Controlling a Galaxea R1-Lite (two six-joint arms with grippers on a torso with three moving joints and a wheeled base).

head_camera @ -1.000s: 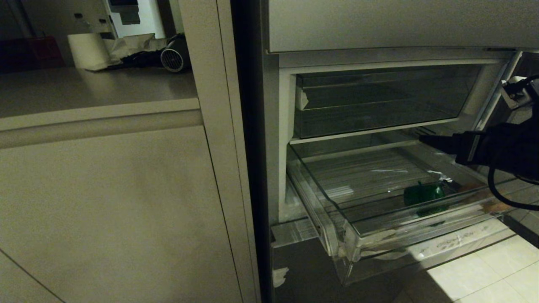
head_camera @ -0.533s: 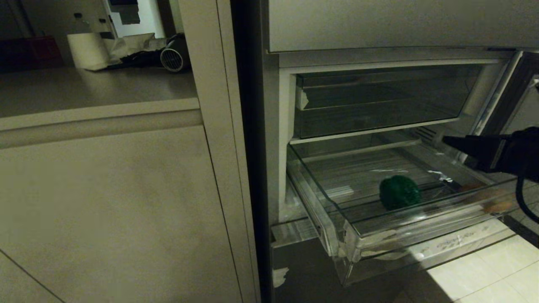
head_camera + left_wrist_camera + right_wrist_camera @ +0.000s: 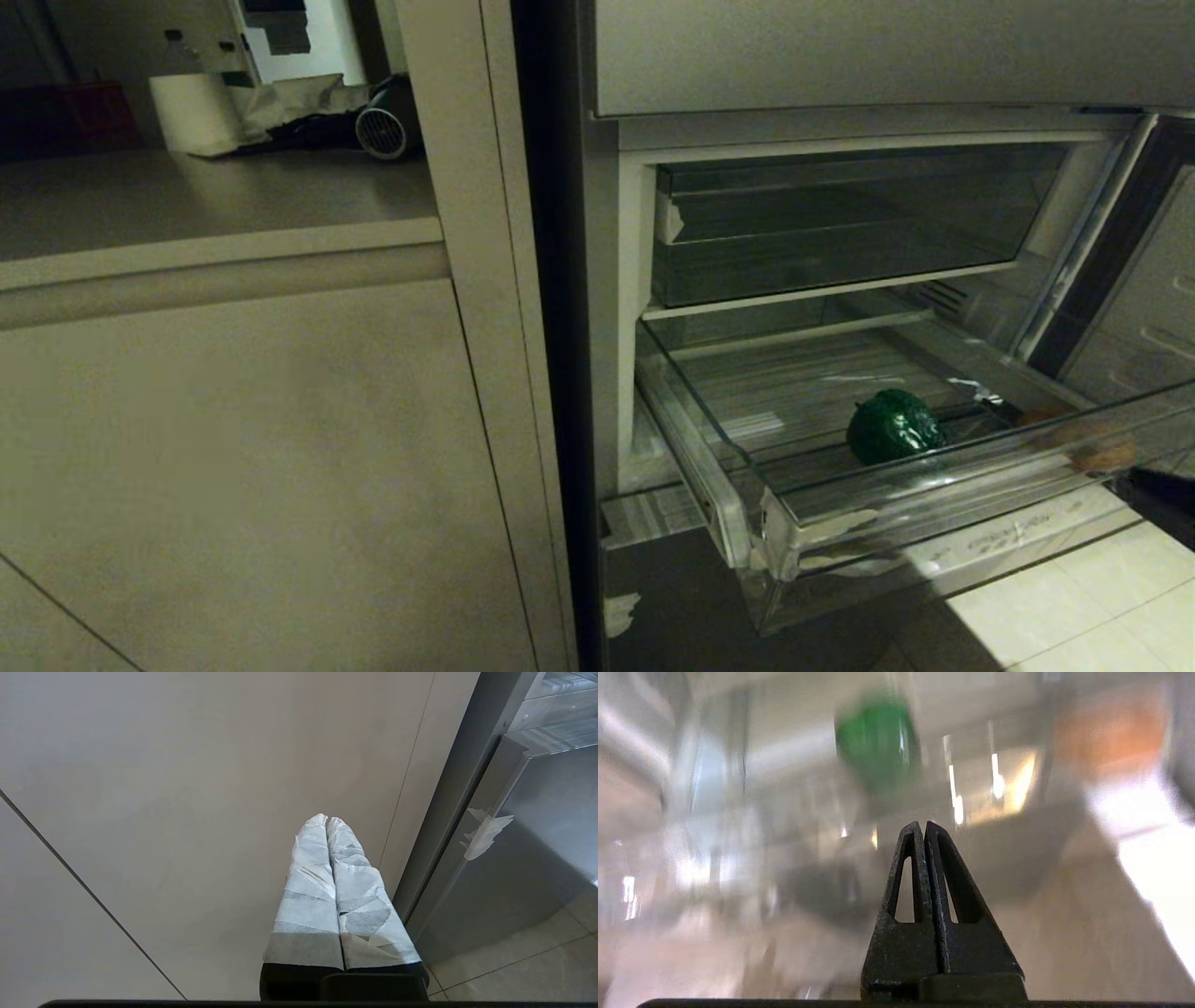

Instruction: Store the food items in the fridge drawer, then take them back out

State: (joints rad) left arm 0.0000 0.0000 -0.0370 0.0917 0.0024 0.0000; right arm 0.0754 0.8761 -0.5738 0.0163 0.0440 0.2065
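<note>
Since a second ago the right tool [image 3: 923, 828] has drawn back out of the space over the fridge drawer [image 3: 934, 509] and dropped low; in the head view only a dark tip of it shows at the right edge, below the drawer's front corner. Its fingers are now clenched together on nothing, as the right wrist view shows, pointing toward the drawer's clear front wall. A green pepper-like item [image 3: 894, 427] has rolled a little to the left on the ribbed floor and now lies tipped on its side near the front wall. An orange-brown lump [image 3: 1102, 456] lies in the drawer's right front corner, partly blurred behind the clear plastic and well apart from the green one. The drawer stands pulled out below a closed clear-fronted one [image 3: 840, 224]. The left tool [image 3: 327, 823], its fingers wrapped in pale tape and pressed shut on nothing, hangs parked beside the beige cabinet panel [image 3: 187, 788], left of the fridge.
</note>
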